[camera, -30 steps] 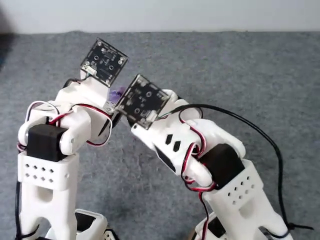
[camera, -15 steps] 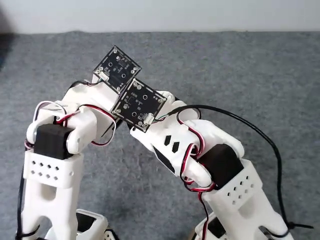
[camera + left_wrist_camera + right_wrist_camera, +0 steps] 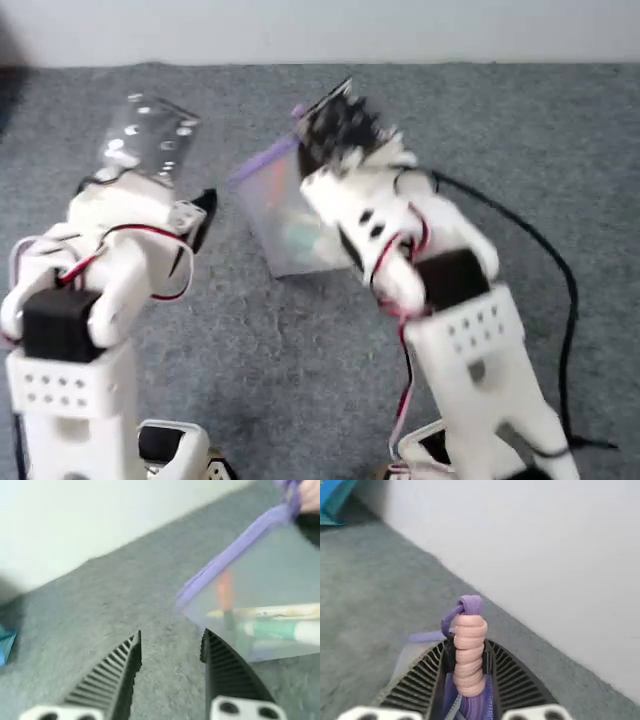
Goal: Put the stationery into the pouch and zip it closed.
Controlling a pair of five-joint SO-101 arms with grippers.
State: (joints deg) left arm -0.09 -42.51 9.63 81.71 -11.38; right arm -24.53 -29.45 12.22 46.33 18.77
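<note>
No text is showing clearly enough to read. Faint marks are running along a pen (image 3: 280,612) inside the pouch (image 3: 270,565), too blurred to make out.

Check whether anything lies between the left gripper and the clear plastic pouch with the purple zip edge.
Nothing visible does: only bare grey carpet separates the open left gripper from the clear purple-edged pouch. The right gripper is shut on its pink zip pull.

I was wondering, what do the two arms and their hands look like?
The left arm and right arm are white plastic with black motor blocks and red-and-black wires; a black cable runs from the right one. The left hand and right hand have black ribbed fingers.
</note>
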